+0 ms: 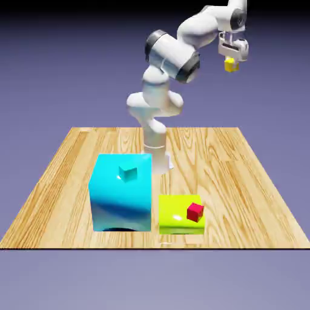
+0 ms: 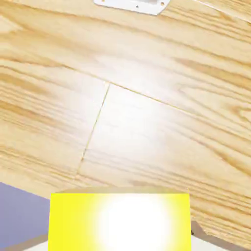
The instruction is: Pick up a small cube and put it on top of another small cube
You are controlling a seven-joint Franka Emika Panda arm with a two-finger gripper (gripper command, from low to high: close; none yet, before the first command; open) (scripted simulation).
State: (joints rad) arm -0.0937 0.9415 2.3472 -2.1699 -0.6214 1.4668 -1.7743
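Note:
My gripper (image 1: 231, 62) hangs high above the table at the exterior view's upper right, shut on the small yellow cube (image 1: 230, 65). In the hand view that yellow cube (image 2: 120, 221) fills the bottom middle between the finger tips, which it mostly hides. The tiny teal-cyan cube (image 1: 128, 172) rests on top of the large glossy cyan block (image 1: 121, 192), well below and to the exterior view's left of the gripper. It does not show in the hand view.
A large yellow-green block (image 1: 180, 214) stands right of the cyan block with a tiny red cube (image 1: 195, 211) on it. The wooden table (image 1: 242, 181) spreads beneath. The robot's white base plate (image 2: 131, 6) shows at the hand view's top edge.

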